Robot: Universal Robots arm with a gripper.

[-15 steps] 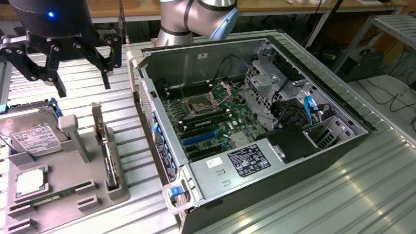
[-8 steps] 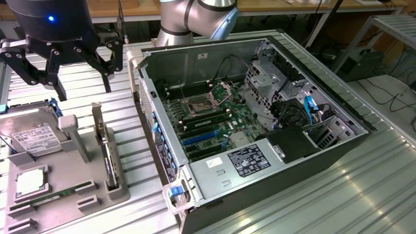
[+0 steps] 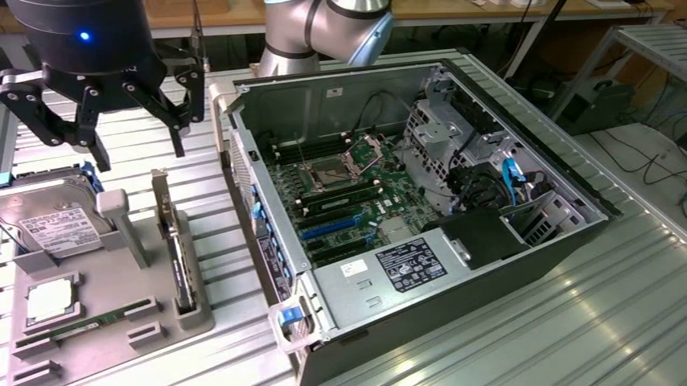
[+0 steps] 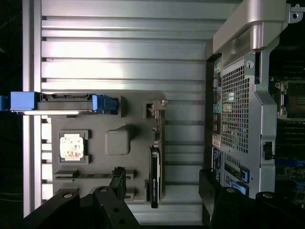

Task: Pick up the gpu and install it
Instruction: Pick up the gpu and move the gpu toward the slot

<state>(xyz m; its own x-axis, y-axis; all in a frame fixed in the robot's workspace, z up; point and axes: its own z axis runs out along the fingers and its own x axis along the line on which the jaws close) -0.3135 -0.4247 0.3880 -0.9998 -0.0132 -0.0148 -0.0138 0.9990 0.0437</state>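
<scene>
The gpu (image 3: 172, 241) stands on its long edge in a slot of the grey holder tray (image 3: 118, 297), to the exterior view's left of the open computer case (image 3: 429, 217). In the wrist view the gpu (image 4: 156, 164) appears edge-on as a thin dark card with a silver bracket at one end. My gripper (image 3: 134, 153) hangs open above the tray, well clear of the card, with nothing held. From the wrist, the card lies below the gap of the gripper (image 4: 162, 191), between the two black fingers (image 4: 116, 183).
The tray (image 4: 119, 143) also carries a silver hard drive (image 3: 54, 225) with blue tabs, a processor chip (image 3: 48, 301) and a narrow green memory stick (image 3: 76, 328). The case lies on its side, motherboard (image 3: 343, 201) exposed with blue card slots (image 3: 333, 229). Its rear wall (image 4: 238, 109) stands close beside the tray.
</scene>
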